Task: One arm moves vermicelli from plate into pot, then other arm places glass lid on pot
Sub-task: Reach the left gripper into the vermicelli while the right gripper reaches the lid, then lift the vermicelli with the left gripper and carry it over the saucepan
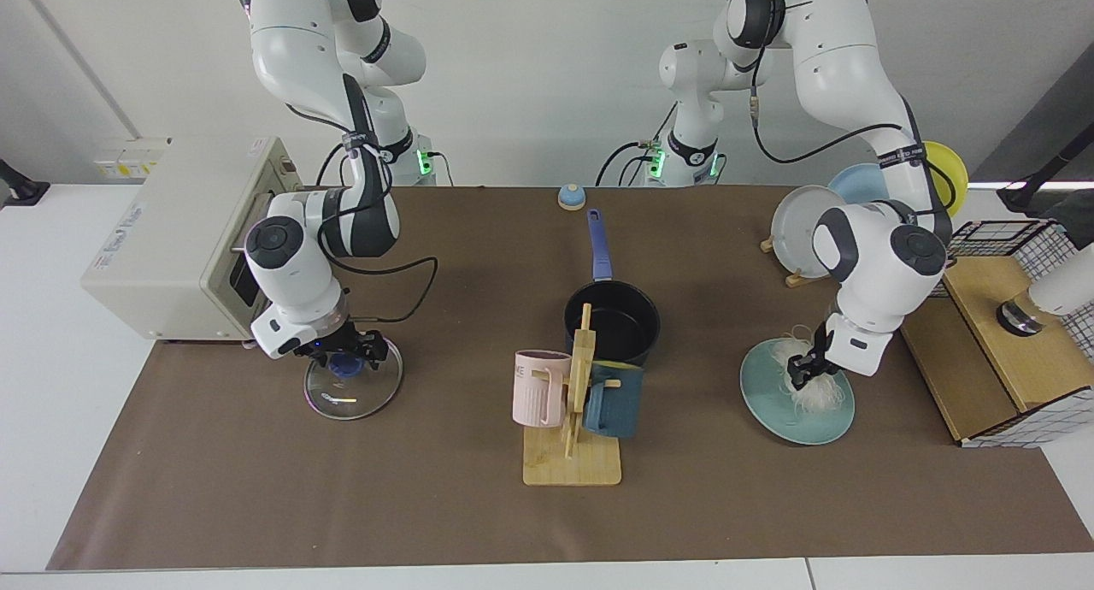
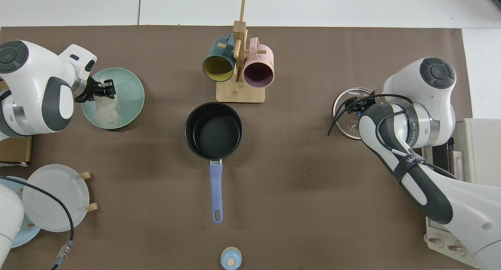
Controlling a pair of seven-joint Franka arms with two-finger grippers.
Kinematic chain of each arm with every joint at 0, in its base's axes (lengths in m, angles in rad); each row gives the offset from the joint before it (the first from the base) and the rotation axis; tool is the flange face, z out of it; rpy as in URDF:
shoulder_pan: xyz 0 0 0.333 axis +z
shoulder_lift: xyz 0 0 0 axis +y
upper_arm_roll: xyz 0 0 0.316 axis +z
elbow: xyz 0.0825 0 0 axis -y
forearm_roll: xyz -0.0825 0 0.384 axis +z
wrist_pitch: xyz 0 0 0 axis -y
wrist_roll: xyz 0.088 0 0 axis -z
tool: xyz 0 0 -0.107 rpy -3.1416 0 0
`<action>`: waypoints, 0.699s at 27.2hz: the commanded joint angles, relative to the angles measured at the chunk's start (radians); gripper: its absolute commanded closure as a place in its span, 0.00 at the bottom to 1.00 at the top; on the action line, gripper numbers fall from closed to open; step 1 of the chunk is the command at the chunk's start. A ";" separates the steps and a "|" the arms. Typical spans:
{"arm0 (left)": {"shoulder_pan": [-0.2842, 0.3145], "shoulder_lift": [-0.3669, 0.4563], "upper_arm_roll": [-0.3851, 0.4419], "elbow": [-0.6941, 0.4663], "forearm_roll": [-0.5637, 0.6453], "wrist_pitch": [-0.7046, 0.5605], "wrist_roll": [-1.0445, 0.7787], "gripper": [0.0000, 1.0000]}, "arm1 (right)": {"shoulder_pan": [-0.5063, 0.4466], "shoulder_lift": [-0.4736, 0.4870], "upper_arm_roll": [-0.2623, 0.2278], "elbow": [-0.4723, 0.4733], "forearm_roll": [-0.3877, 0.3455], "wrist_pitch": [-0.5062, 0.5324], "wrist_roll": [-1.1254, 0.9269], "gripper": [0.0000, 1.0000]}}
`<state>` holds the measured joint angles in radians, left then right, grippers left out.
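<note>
My left gripper (image 1: 803, 369) is closing on the vermicelli (image 1: 818, 391), a white tuft lying on the teal plate (image 1: 769, 402). From above, the left gripper (image 2: 105, 88) sits over the plate (image 2: 131, 94) with the vermicelli (image 2: 106, 110) stretched below it. The black pot (image 1: 615, 321) with its blue handle (image 1: 599, 244) stands mid-table, its inside bare (image 2: 213, 130). My right gripper (image 1: 346, 359), showing a blue light, is open astride the blue knob (image 1: 344, 367) of the glass lid (image 1: 352, 395), which lies flat on the mat. In the top view the arm hides most of the lid (image 2: 346, 117).
A wooden mug rack (image 1: 571, 453) with a pink mug and a teal mug stands just in front of the pot. Grey, light-blue and yellow plates (image 1: 799, 218) lean at the back. A white appliance (image 1: 171, 239) and a wooden box with a wire basket (image 1: 996, 342) flank the mat.
</note>
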<state>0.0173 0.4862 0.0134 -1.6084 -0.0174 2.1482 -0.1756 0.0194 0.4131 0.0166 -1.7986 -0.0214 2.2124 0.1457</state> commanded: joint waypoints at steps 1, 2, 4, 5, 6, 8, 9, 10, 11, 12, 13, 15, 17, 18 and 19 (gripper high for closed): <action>-0.010 -0.059 -0.021 0.073 0.013 -0.172 -0.015 1.00 | -0.013 -0.028 0.011 -0.038 0.012 0.030 0.018 0.01; -0.011 -0.084 -0.030 0.071 0.011 -0.186 -0.022 1.00 | -0.013 -0.030 0.010 -0.038 0.012 0.030 0.017 0.01; -0.013 -0.132 -0.047 0.064 0.005 -0.217 -0.027 1.00 | -0.013 -0.027 0.009 -0.031 0.003 0.038 0.006 0.23; -0.013 -0.150 -0.055 0.062 0.004 -0.243 -0.031 1.00 | -0.016 -0.025 0.009 -0.031 0.000 0.044 0.000 0.42; -0.014 -0.165 -0.064 0.065 0.001 -0.273 -0.039 1.00 | -0.016 -0.025 0.009 -0.031 -0.002 0.050 -0.006 0.64; -0.013 -0.199 -0.090 0.070 -0.001 -0.316 -0.067 1.00 | -0.016 -0.025 0.009 -0.030 0.000 0.052 -0.012 0.92; -0.013 -0.218 -0.107 0.068 -0.003 -0.330 -0.082 1.00 | -0.016 -0.023 0.009 -0.028 0.000 0.052 -0.012 0.99; -0.013 -0.233 -0.121 0.065 -0.004 -0.344 -0.097 1.00 | -0.016 -0.022 0.009 -0.027 0.000 0.052 -0.014 1.00; -0.014 -0.251 -0.137 0.062 -0.004 -0.356 -0.113 1.00 | -0.016 -0.022 0.009 -0.024 0.000 0.052 -0.014 1.00; -0.014 -0.267 -0.156 0.059 -0.004 -0.367 -0.130 1.00 | -0.016 -0.022 0.011 -0.022 0.000 0.052 -0.014 1.00; -0.016 -0.276 -0.188 0.054 -0.004 -0.378 -0.159 1.00 | -0.016 -0.022 0.010 -0.019 0.000 0.052 -0.014 1.00; -0.026 -0.282 -0.243 0.039 -0.004 -0.363 -0.247 1.00 | -0.015 -0.022 0.009 -0.005 0.000 0.050 -0.014 1.00; -0.033 -0.305 -0.298 -0.011 -0.004 -0.318 -0.338 1.00 | -0.012 -0.023 0.009 0.001 -0.003 0.046 -0.014 1.00; -0.033 -0.317 -0.323 -0.037 -0.006 -0.279 -0.382 1.00 | -0.012 -0.028 0.009 0.004 -0.003 0.044 -0.014 1.00; -0.033 -0.333 -0.346 -0.069 -0.006 -0.237 -0.412 1.00 | -0.010 -0.033 0.009 0.004 -0.003 0.038 -0.014 1.00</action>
<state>0.0023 0.2152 -0.2497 -1.5470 -0.0202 1.7926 -0.4329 0.0186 0.4108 0.0162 -1.7931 -0.0226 2.2451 0.1447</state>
